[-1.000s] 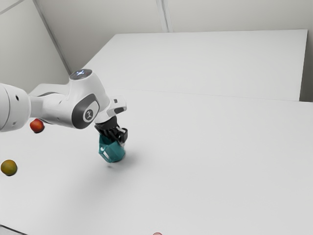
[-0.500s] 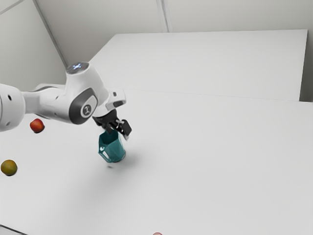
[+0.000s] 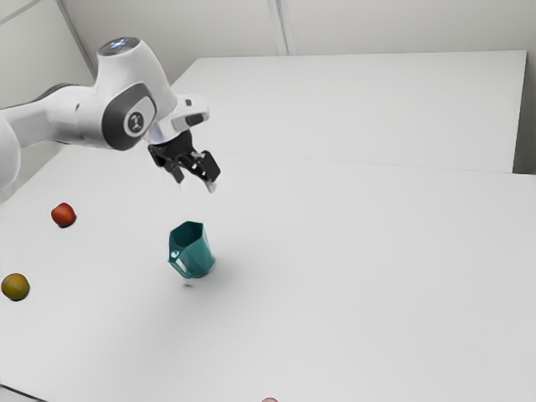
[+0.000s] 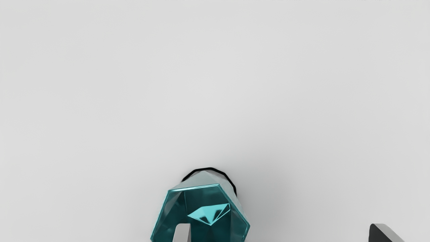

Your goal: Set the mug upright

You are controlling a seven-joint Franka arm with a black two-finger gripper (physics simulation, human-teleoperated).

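Mug (image 3: 195,254) stays put, mouth up on the table (image 3: 352,276); our gripper (image 3: 195,182) has climbed well clear, fingers (image 4: 182,233) spread, empty. We judge it upright as asked.

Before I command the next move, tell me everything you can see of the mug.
The mug is glossy teal and faceted, with a many-sided rim, bright facets inside and a thin black edge around its foot. An angular handle sits on its side facing the exterior view's left. It could be glass or glazed ceramic; I cannot tell which. It stands mouth up on the white table. The open pincer is above it, clear of it.
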